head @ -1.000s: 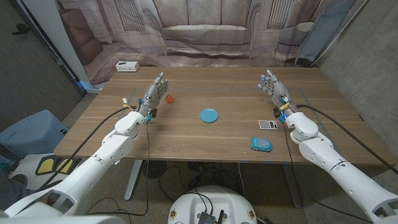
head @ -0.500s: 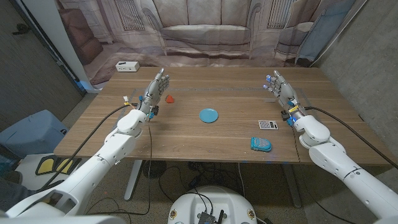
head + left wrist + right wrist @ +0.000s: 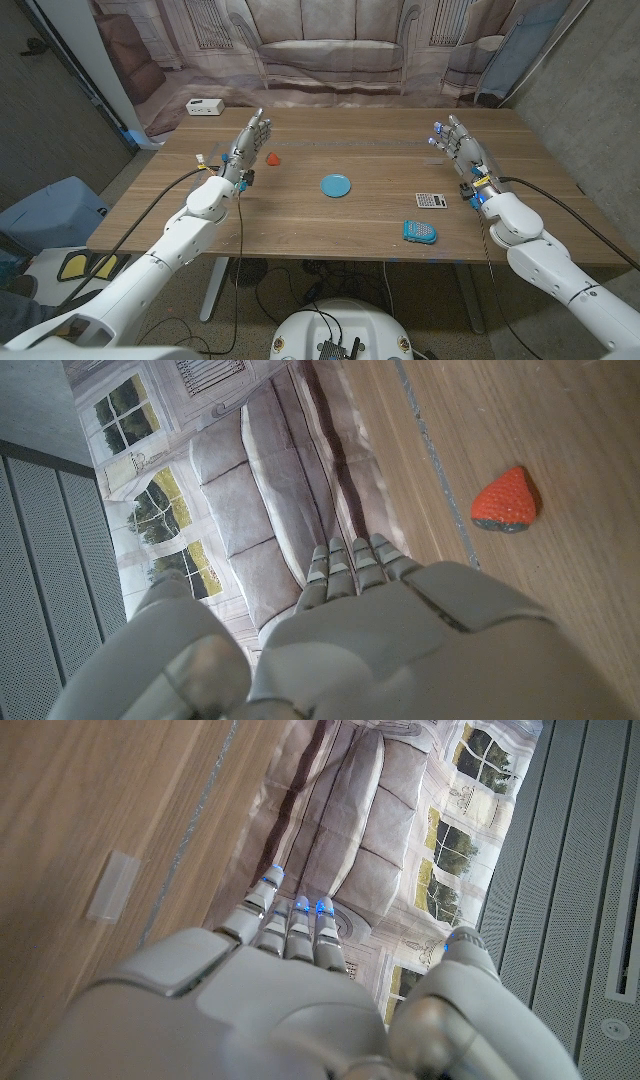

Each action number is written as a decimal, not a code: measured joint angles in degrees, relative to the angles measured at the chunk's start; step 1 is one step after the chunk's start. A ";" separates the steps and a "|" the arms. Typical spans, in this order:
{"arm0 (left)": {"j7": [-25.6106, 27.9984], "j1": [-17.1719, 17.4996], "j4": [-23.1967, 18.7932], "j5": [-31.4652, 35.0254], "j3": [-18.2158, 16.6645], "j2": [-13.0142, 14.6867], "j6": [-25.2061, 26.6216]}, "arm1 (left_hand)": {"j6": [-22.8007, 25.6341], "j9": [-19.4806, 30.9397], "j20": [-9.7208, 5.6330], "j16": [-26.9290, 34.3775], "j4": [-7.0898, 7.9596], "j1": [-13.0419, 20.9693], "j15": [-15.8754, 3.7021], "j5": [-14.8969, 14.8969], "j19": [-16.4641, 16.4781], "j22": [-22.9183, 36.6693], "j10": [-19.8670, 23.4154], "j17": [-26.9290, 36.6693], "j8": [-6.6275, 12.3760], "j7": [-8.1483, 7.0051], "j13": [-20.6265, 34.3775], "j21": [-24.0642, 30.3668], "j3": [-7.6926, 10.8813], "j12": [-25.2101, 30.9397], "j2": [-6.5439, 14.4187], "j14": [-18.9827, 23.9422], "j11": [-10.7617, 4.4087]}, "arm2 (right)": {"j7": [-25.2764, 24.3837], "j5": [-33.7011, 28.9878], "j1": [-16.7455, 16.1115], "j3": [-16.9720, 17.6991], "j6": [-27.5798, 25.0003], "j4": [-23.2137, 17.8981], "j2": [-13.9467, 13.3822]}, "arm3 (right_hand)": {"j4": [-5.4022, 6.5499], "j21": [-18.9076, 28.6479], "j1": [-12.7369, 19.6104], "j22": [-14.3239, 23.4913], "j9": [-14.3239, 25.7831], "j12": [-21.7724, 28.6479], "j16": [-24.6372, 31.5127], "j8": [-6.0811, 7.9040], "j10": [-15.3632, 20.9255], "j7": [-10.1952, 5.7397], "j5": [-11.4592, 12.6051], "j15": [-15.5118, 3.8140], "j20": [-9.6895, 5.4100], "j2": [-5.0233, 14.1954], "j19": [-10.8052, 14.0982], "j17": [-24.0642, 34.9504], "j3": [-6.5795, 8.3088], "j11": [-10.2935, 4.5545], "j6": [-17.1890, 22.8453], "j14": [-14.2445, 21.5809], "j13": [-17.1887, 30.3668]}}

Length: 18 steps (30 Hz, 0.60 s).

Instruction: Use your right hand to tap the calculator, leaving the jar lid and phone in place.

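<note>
Approach step, no tap yet. Right hand (image 3: 466,152) empty, fingers spread, near table's right edge. Calculator (image 3: 431,200) just beside it, toward front edge. Next: lower onto calculator, avoiding lid (image 3: 336,185) and phone (image 3: 419,231).

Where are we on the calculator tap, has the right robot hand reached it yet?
Not yet. The right robot hand is open, off to the side of the calculator and not touching it. The jar lid and phone lie untouched. Left: bring the hand over the calculator and tap.
</note>
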 measured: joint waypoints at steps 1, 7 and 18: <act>0.00 0.07 -0.08 -0.02 -0.05 0.06 0.01 | 0.10 0.00 0.00 0.00 0.00 0.00 0.00 0.00 0.00 0.00 0.00 0.00 0.00 0.10 0.00 0.00 0.00 0.00 0.00 0.00 0.00 | -0.33 -0.25 -0.74 0.28 0.00 -0.76 -0.17 | 0.00 0.00 0.00 0.00 0.00 0.00 0.00 0.00 0.00 -0.02 0.00 0.11 0.20 0.00 0.20 0.00 0.00 0.00 0.02 0.11 0.00; 0.01 0.50 -0.47 -0.29 -0.53 0.66 0.19 | 0.09 0.00 -0.28 0.00 0.00 0.00 0.21 -0.22 0.28 0.00 0.50 0.00 0.00 0.10 0.00 0.00 0.00 0.00 0.00 0.21 0.11 | -2.42 -1.61 -3.83 1.49 0.00 -3.49 -0.58 | -0.24 0.00 0.00 0.00 0.00 0.00 0.44 0.23 0.72 -0.29 0.00 -0.11 0.33 0.00 1.36 0.00 -0.24 -0.10 1.15 1.33 0.00; -0.28 0.53 -0.12 -0.47 -0.73 0.71 0.19 | 1.72 0.00 -1.03 0.00 -0.49 0.00 0.63 -0.22 1.55 -0.01 1.63 0.00 0.00 0.51 -0.26 -0.36 0.01 0.45 0.00 1.45 0.63 | -5.44 -3.69 -10.37 4.52 0.14 -8.45 -1.37 | -0.41 0.00 0.00 -0.01 0.00 0.00 0.45 0.23 0.74 -0.21 0.00 -0.01 0.20 0.00 1.83 0.00 -0.07 -0.07 1.23 1.84 -0.01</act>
